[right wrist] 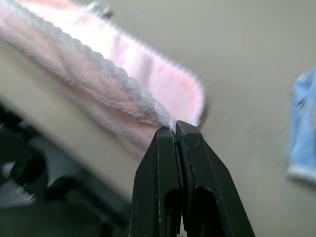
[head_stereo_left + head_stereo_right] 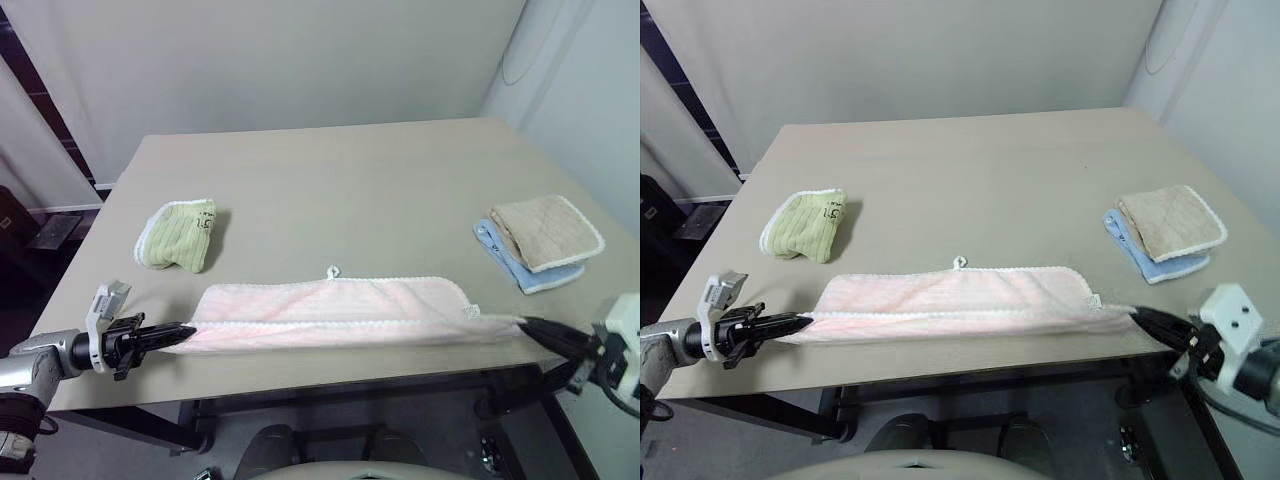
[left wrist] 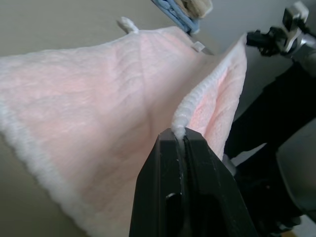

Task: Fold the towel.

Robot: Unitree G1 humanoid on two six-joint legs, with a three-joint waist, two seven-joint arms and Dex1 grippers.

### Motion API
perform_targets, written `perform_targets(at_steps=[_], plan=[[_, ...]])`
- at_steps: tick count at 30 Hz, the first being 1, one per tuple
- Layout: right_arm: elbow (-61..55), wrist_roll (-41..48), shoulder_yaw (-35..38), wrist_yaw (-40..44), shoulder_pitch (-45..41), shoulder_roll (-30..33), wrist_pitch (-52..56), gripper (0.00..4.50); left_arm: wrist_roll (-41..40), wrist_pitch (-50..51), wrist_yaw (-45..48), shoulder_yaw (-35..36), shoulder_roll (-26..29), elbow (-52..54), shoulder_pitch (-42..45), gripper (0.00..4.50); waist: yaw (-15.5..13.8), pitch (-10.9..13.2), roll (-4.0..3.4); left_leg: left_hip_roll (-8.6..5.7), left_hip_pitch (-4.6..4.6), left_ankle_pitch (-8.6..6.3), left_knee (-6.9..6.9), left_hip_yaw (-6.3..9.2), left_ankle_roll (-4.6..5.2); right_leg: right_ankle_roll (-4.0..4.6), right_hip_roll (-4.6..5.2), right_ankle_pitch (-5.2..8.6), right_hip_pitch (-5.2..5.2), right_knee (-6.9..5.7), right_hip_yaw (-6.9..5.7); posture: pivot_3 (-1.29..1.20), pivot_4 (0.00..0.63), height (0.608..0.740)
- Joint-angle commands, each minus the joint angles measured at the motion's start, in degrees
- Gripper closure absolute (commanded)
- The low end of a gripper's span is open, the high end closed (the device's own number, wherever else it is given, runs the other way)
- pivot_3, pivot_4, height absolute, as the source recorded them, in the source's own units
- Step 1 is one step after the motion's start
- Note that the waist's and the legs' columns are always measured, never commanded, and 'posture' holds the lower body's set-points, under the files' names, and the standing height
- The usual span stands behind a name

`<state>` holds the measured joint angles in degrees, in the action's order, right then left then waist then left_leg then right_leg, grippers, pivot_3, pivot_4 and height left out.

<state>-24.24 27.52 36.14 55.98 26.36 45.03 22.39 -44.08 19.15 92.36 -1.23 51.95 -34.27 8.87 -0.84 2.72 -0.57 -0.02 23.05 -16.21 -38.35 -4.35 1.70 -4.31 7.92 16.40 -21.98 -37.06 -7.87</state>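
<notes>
The towel [image 2: 335,312], long, pale pink with white edging, lies stretched along the table's near edge, its far half flat on the top and its near edge lifted. My left gripper [image 2: 183,332] is shut on the towel's left near corner [image 3: 180,126], just off the table's left front. At the other end my right gripper [image 2: 532,325] is shut on the right near corner [image 1: 170,121], above the table near its right front corner. The towel's near edge runs taut between the two grippers. A small white loop [image 2: 332,271] sticks out from the far edge.
A green ribbed cloth [image 2: 180,234] lies folded at the table's left. A beige cloth [image 2: 546,232] rests on a blue one [image 2: 540,275] at the right. The tan table [image 2: 340,180] reaches back to a pale wall. Dark floor lies below the front edge.
</notes>
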Motion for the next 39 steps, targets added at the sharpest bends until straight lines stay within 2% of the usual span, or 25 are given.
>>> perform_targets(at_steps=[1,4,9,13,21,30,31,32,33,34,39], plan=[[3.7,-1.9,-3.4,-3.2,-4.5,0.0,0.1,4.50,1.6,-1.6,0.1,3.5,-1.6,-4.0,2.4,4.49,0.0,0.0,0.01,0.00,0.01,0.01,0.00,0.00,0.01,0.00,0.00,0.00,-0.01,0.00,0.00,0.00,0.000,0.720],[8.8,-4.4,-8.2,-6.1,-10.3,-0.9,-1.0,4.50,3.5,-3.3,-0.4,5.9,-4.7,-7.7,5.4,4.49,0.0,0.0,0.07,0.00,0.04,0.06,-0.01,-0.02,0.10,0.00,0.01,-0.01,-0.06,-0.04,0.00,0.00,0.000,0.720],[15.9,-6.7,-13.1,-7.8,-17.2,-2.0,-2.9,4.50,8.8,-6.7,0.1,7.4,-4.3,-21.7,17.5,4.49,0.0,0.0,0.22,0.00,0.09,0.11,-0.08,-0.04,0.15,-0.19,-0.09,-0.17,-0.10,-0.16,-0.03,0.00,0.000,0.720],[20.6,-8.2,-16.0,-9.6,-22.0,-2.9,-4.4,4.50,12.0,-9.6,-1.4,9.0,-6.5,-27.4,23.3,4.49,0.3,-0.1,0.23,-0.01,0.11,0.12,-0.10,-0.22,0.18,-0.30,-0.19,-0.24,-0.03,-0.17,0.01,0.00,0.000,0.720],[29.0,-10.7,-22.1,-12.6,-31.5,-5.7,-5.6,4.50,16.9,-9.5,-1.3,8.8,-10.5,-25.6,24.9,4.49,0.6,-0.1,0.31,0.00,0.18,0.13,-0.23,-0.28,0.20,-0.33,-0.23,-0.30,-0.07,-0.47,0.07,0.00,0.000,0.720],[29.9,-9.9,-24.5,-12.0,-33.5,-7.1,-2.8,4.50,18.4,-8.2,-5.4,10.9,-13.4,-23.8,25.7,4.49,0.3,0.0,0.32,0.07,0.33,0.07,-0.84,-0.21,0.28,-0.28,-0.11,-0.39,-0.31,-0.73,0.08,0.00,0.000,0.720],[30.3,-9.9,-24.4,-12.4,-34.0,-7.3,-2.6,4.50,18.5,-7.9,-5.6,11.0,-13.4,-23.7,25.7,4.01,0.3,0.0,0.32,0.09,0.33,0.07,-0.86,-0.21,0.28,-0.26,-0.11,-0.42,-0.31,-0.73,0.09,0.00,0.000,0.720],[30.7,-10.0,-24.5,-12.6,-34.4,-7.4,-2.4,4.50,18.6,-7.5,-5.9,11.2,-13.4,-23.7,25.6,3.83,0.3,0.0,0.32,0.11,0.33,0.07,-0.86,-0.21,0.28,-0.24,-0.11,-0.43,-0.32,-0.73,0.09,0.00,0.000,0.720],[31.0,-10.0,-24.5,-12.7,-34.7,-7.4,-2.2,4.06,18.7,-7.4,-6.3,11.3,-13.5,-23.6,25.6,3.45,0.3,0.0,0.32,0.13,0.33,0.08,-0.86,-0.21,0.28,-0.23,-0.13,-0.45,-0.32,-0.73,0.09,0.00,0.000,0.720],[31.1,-10.5,-24.5,-13.1,-34.9,-7.5,-2.7,3.86,18.9,-7.8,-6.7,11.5,-13.5,-23.4,25.4,3.15,0.3,0.0,0.32,0.15,0.33,0.08,-0.86,-0.21,0.28,-0.22,-0.14,-0.45,-0.33,-0.73,0.09,0.00,0.000,0.720],[31.0,-10.3,-25.0,-13.0,-35.5,-7.9,-2.4,2.05,19.5,-7.4,-9.9,12.4,-13.7,-22.6,24.6,1.33,0.3,0.0,0.32,0.20,0.35,0.08,-0.86,-0.23,0.28,-0.21,-0.18,-0.45,-0.32,-0.73,0.09,0.00,0.000,0.720]])
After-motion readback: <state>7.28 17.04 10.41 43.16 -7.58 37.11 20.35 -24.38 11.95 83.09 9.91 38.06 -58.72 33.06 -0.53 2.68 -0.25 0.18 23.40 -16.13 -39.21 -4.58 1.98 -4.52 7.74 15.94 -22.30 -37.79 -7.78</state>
